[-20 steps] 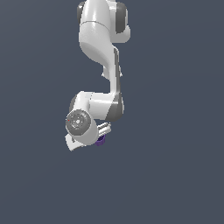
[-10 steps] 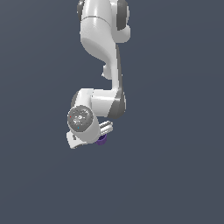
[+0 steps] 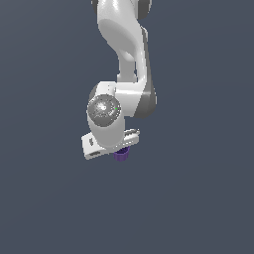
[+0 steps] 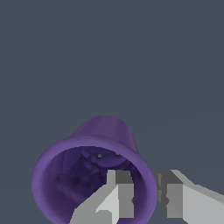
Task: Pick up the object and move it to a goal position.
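you're at the carry step: the gripper [image 4: 146,197] straddles the near rim wall of the purple cup [image 4: 94,175], one finger [image 4: 120,194] inside the mouth, the other outside it, the wall sitting in the narrow gap between them. pads look touching or just off the wall, but the cup has moved with the gripper, read it as already gripping the rim. in the exterior view the cup [image 3: 121,155] shows only as a small purple bit peeking out under the hand, right beneath the gripper [image 3: 124,144], most of it hidden by the wrist. it's moving along with the hand, the background is flat grey. no goal marker shows in either view. next move as a judgement: keep the pinch on the rim firm and carry it on to the goal; a rim pinch on a tapered cup may let it tilt or swing, so go slow.
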Available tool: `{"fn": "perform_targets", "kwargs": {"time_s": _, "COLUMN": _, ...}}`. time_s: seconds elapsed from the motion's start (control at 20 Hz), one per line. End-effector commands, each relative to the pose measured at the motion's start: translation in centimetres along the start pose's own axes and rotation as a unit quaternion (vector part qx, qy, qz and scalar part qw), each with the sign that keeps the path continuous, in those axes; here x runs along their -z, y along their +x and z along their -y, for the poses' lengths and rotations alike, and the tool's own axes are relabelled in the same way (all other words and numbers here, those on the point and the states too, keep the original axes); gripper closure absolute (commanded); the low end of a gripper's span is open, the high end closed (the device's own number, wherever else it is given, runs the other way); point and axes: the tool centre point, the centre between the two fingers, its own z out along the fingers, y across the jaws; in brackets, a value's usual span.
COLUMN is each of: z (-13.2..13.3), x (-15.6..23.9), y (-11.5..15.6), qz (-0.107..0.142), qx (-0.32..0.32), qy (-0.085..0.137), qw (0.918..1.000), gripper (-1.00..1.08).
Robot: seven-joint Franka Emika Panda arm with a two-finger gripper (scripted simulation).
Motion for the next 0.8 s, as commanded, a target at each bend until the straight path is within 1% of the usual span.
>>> {"fn": "perform_targets", "kwargs": {"time_s": 0.0, "z": 1.4, "x": 2.2, "y": 0.1, "qz": -0.013, "qx": -0.020, "qy": -0.006, "qw": 0.9997, "gripper": 1.08}}
{"fn": "perform_targets", "kwargs": {"time_s": 0.35, "z": 5.4, "x": 8.1, "y": 0.5, "qz": -0.049, "qx": -0.078, "qy": -0.023, "qw": 0.9955, "gripper": 1.08}}
{"fn": "perform_targets", "kwargs": {"time_s": 0.75, "z": 9.9, "x": 14.3, "y": 0.9, "qz": -0.086, "qx": -0.140, "qy": -0.040, "qw": 0.9856, "gripper": 1.08}}
